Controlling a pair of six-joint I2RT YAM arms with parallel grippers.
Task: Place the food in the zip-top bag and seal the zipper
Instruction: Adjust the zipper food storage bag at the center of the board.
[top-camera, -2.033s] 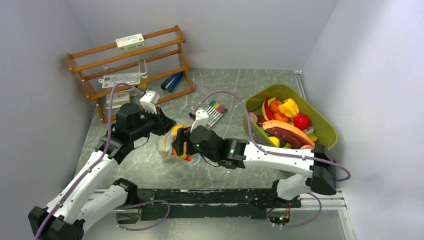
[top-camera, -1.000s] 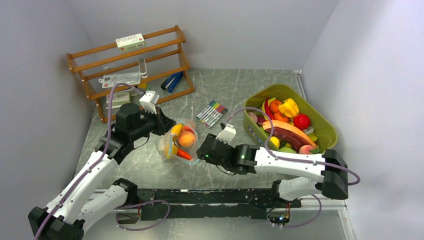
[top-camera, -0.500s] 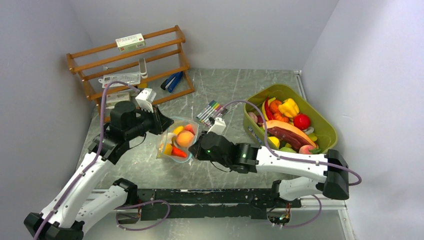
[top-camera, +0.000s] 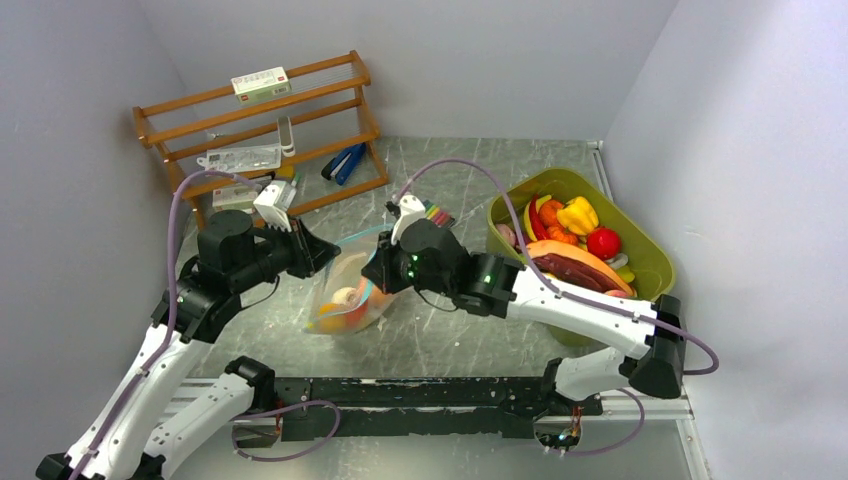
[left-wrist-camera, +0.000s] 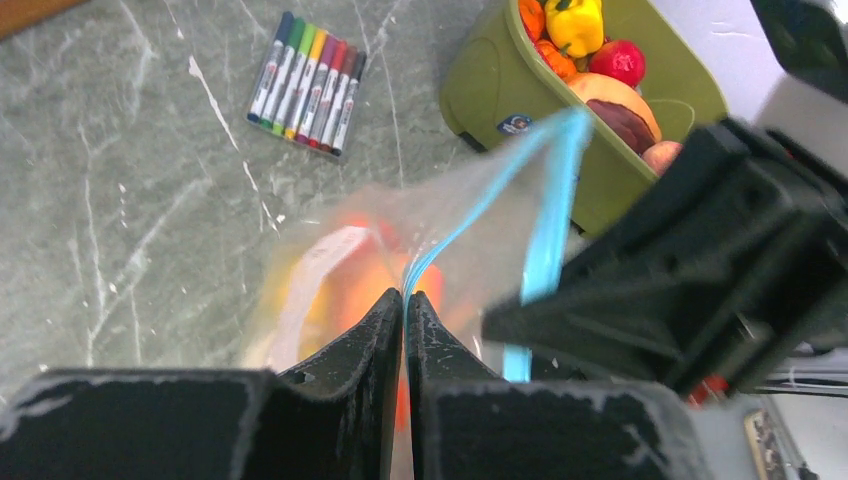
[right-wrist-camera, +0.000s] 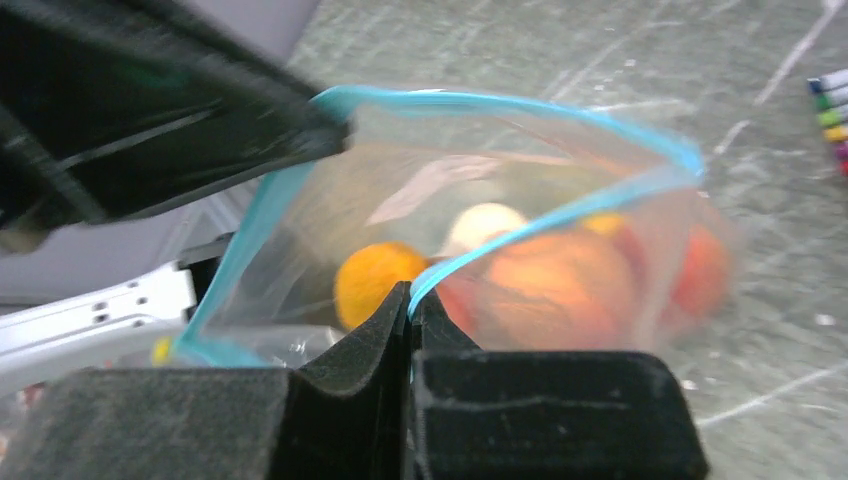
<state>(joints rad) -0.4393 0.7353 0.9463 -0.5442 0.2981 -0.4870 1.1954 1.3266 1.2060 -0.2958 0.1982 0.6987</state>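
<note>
from my seat, the nearest thing that matters is the zip-top bag, hanging between the two arms over the middle of the counter, a little toward its left edge. i can't tell whether its sagging bottom rests on the surface.

the left gripper is clenched on the zipper, jaws pressed together with the teal strip pinched between them. the right gripper is clamped the same way on the opposite lip of that strip. the two pinch points sit apart, so the strip bows into an open loop in the right wrist view: the mouth is not sealed.

inside the bag i see food: an orange fruit, a peach-coloured piece and a white piece. so loading looks at least partly done.

what's left, as i judge it, is bringing the two lips together and pressing the zipper shut along its length.

farther back, marker pens lie on the counter beyond the bag. the olive-green tub by the right edge holds more toy produce, including a yellow pepper; whether any of it is meant for the bag i can't say. a wooden rack stands in the far left corner.
</note>
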